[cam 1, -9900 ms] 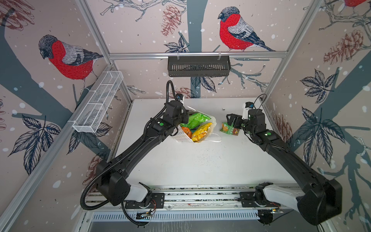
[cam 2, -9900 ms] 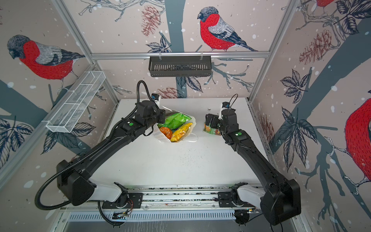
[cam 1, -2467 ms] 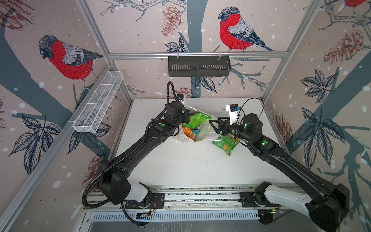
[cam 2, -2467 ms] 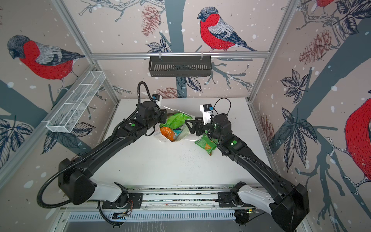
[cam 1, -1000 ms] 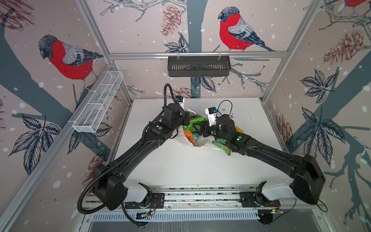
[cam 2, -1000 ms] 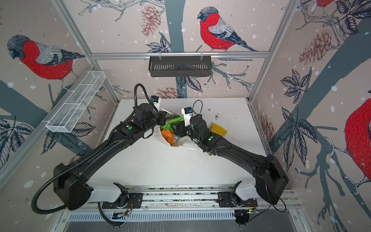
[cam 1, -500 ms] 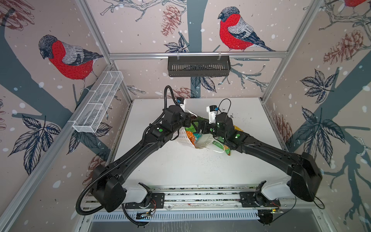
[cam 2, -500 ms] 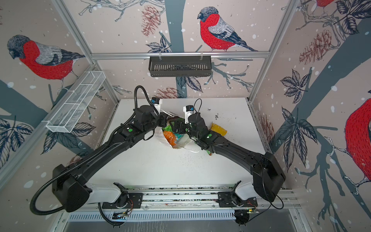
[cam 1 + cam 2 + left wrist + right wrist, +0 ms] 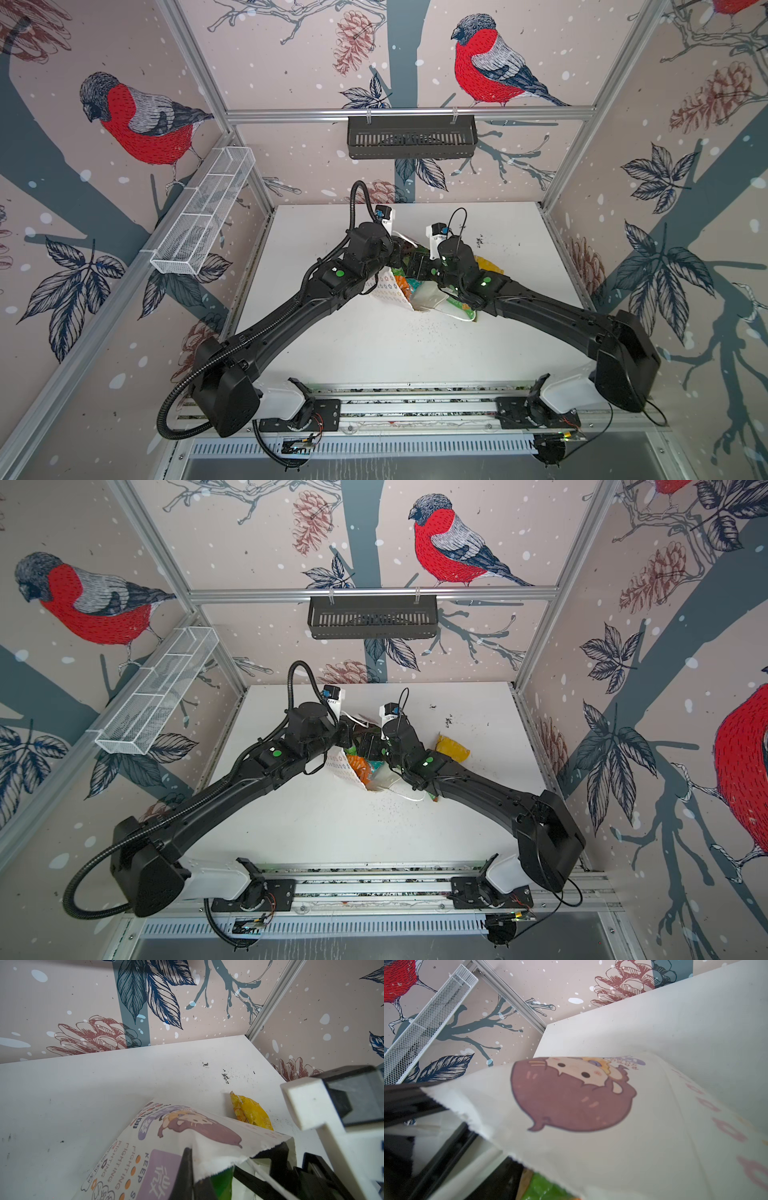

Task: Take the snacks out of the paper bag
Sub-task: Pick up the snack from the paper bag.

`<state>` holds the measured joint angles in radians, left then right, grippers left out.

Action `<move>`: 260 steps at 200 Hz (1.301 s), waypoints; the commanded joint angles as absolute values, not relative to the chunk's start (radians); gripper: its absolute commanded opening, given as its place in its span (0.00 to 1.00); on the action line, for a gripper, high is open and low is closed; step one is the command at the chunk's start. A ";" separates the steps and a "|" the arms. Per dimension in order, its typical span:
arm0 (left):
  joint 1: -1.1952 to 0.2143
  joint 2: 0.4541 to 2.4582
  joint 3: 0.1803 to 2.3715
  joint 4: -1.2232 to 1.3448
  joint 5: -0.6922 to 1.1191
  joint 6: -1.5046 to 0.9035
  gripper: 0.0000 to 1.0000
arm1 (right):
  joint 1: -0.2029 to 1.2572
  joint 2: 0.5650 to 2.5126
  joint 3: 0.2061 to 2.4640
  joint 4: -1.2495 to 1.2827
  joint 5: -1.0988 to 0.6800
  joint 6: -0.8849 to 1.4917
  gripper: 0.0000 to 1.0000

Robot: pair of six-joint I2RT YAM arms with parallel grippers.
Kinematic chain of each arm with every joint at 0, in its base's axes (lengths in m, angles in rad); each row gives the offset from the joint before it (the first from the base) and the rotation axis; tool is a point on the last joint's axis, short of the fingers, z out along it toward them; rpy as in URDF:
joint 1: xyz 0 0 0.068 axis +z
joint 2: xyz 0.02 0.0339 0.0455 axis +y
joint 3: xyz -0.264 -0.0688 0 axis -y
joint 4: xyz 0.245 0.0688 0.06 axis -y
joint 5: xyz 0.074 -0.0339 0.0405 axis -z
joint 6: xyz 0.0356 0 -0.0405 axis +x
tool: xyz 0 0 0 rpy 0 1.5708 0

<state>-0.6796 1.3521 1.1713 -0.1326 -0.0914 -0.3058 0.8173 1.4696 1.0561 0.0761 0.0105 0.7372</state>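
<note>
Two black arms stretch from the rail [image 9: 415, 405] at the front edge of the white table [image 9: 365, 357] and meet over the paper bag [image 9: 387, 291]. In both top views the bag lies near the middle of the table, its mouth turned toward the right arm. Dark specks [image 9: 424, 329] dot the table just in front of the bag, and a white cord handle [image 9: 454, 318] loops out beside them.

The left gripper [image 9: 190, 1160] is pressed together on the bag's upper rim, pinching the paper and holding that edge up off the table. The left wrist view shows the cartoon girl and lilac panels printed on the raised side. The right gripper [image 9: 414, 266] sits at the bag's mouth, under the raised rim. Its jaws are spread wide, though the paper partly covers them in the right wrist view.

Inside the mouth an orange packet [image 9: 401, 283] and a teal packet [image 9: 414, 285] show from above, and a bright green packet [image 9: 543, 1188] sits just below the rim. A second green packet [image 9: 460, 308] rests on the table, partly hidden under the right arm. Beyond that arm a yellow packet [image 9: 453, 748] lies on the table, out of the bag and just beside it.

On the far wall hangs a black basket [image 9: 411, 137], and a white wire basket [image 9: 203, 216] is fixed to the left wall.
</note>
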 commanded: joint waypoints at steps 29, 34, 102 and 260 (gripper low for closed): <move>-0.685 1.370 1.184 -0.076 -0.109 -0.306 0.00 | 0.821 1.481 1.071 0.058 0.030 0.734 0.57; -0.686 1.372 1.187 -0.079 -0.112 -0.307 0.00 | 0.820 1.482 1.069 0.060 0.028 0.731 0.55; -0.686 1.381 1.191 -0.086 -0.129 -0.300 0.00 | 0.815 1.488 1.071 0.067 0.018 0.716 0.31; -0.686 1.401 1.220 -0.134 -0.279 -0.299 0.00 | 0.722 1.408 1.131 0.092 -0.181 0.594 0.00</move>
<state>-0.6834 1.4025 1.2125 -0.1440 -0.2443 -0.2909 0.7383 1.4269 1.1179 0.0471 -0.1299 0.6270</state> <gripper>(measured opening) 0.052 0.048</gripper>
